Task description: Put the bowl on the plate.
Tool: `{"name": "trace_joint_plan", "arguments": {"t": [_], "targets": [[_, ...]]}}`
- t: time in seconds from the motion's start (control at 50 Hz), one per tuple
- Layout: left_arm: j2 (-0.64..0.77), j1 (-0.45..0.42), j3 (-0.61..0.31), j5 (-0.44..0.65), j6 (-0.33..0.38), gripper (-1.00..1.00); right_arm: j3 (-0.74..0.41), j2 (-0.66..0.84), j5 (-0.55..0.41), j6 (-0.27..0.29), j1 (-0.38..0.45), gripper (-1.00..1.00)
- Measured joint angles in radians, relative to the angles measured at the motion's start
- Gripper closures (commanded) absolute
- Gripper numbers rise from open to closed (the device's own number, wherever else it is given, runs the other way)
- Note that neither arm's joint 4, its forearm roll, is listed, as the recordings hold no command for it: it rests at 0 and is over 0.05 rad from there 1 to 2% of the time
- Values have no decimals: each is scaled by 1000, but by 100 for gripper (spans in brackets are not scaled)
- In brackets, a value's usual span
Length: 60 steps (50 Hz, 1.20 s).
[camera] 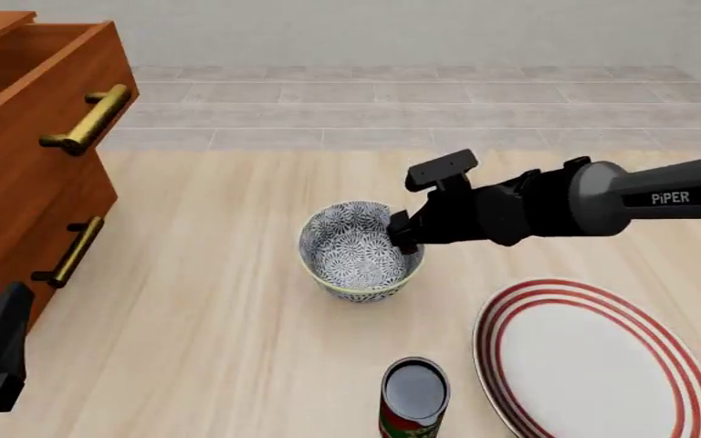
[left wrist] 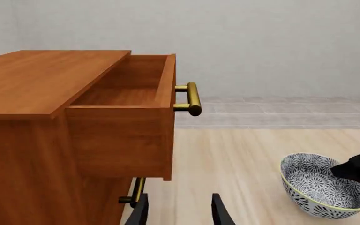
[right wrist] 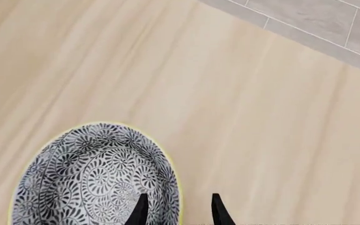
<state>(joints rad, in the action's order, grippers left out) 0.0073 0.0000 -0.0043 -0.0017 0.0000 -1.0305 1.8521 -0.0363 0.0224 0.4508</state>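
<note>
The cabinet occupies the upper left of the front view, its top drawer open. The plate lies at lower right. The bowl sits at centre, apart from the plate. The can stands at bottom centre. The right gripper straddles the bowl's rim, jaws apart, apparently not yet clamped. The left gripper hangs released beside the cabinet.

The bowl sits mid-surface. The plate lies to its right and nearer the camera. The can stands in front of the bowl, just left of the plate. The drawer cabinet stands at far left.
</note>
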Motion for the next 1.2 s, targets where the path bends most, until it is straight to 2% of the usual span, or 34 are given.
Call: {"name": "trace_joint_plan", "arguments": {"t": [0.58, 0.6, 1.2], "targets": [[0, 0, 0, 0, 0, -100, 14, 50, 18, -10, 8, -100], [0, 0, 0, 0, 0, -100, 15, 51, 19, -11, 9, 100], [0, 0, 0, 0, 0, -100, 19, 8, 12, -1, 26, 100]]}}
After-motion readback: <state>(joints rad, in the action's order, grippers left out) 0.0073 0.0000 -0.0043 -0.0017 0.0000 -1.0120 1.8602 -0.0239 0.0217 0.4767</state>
